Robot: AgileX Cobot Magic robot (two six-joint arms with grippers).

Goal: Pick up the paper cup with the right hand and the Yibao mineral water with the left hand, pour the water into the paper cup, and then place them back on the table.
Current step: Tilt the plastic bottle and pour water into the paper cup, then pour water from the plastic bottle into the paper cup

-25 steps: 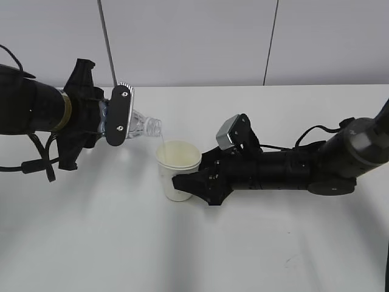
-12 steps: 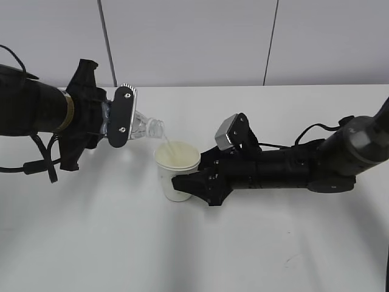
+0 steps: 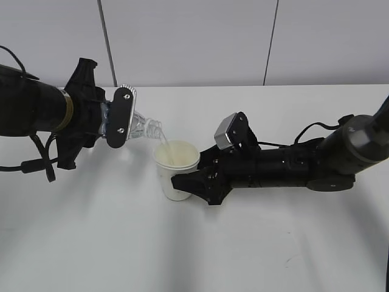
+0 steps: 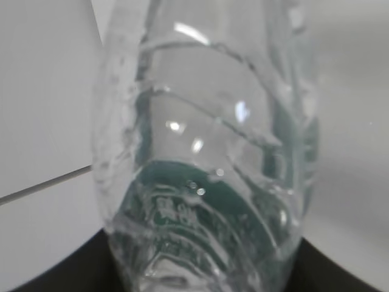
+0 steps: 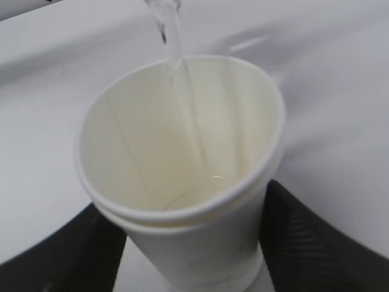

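Now mid-pour, the left pincer grips the tilted Yibao mineral water above the paper cup clamped in the right pincer; next, righting the bottle and setting both on the counter.

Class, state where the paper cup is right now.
In the exterior view the paper cup sits left of centre, gripped by the right hand, just below the tilted Yibao mineral water.

Soft, even light from above falls on the plain white table, with only pale shadows. The clear plastic bottle with green label shows small glare spots and is blurred very close.
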